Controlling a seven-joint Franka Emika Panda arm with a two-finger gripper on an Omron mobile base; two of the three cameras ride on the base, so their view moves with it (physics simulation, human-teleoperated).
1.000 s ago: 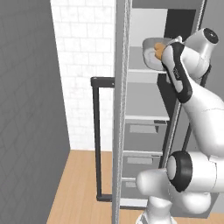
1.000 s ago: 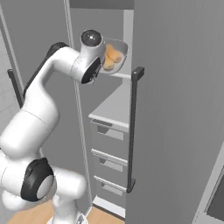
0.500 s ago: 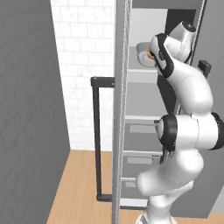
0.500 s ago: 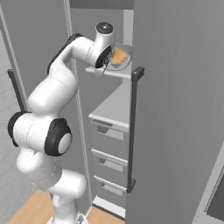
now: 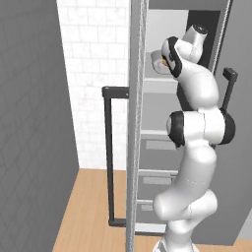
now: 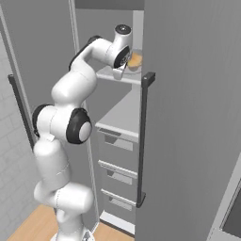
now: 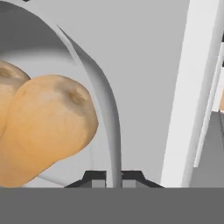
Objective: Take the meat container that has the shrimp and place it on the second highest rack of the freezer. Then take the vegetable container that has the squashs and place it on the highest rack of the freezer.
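Observation:
The vegetable container [image 7: 103, 94] is a grey tub whose thin rim runs up between my fingertips [image 7: 93, 176]. My gripper [image 7: 113, 177] is shut on that rim. The squashs [image 7: 46, 127] are big tan-orange lumps close on the left in the hand view. In the right base view the vegetable container [image 6: 136, 66] with its squashs [image 6: 135, 60] sits at the level of the freezer's [image 6: 188, 117] highest rack [image 6: 113, 74], with my gripper [image 6: 123, 65] at its near edge. Whether the tub rests on the rack I cannot tell. The meat container and the shrimp are out of view.
The freezer door [image 5: 136, 147] stands open edge-on beside my arm, its black bar handle [image 5: 109, 152] to the left. A second black handle [image 6: 144, 136] runs down the right panel. Below lie a pale lower rack [image 6: 123, 113] and grey drawers [image 6: 116, 143].
My arm has straightened upward and pushed the hand with the squash tub a little deeper into the freezer at top-rack height. The gripper has stayed shut.

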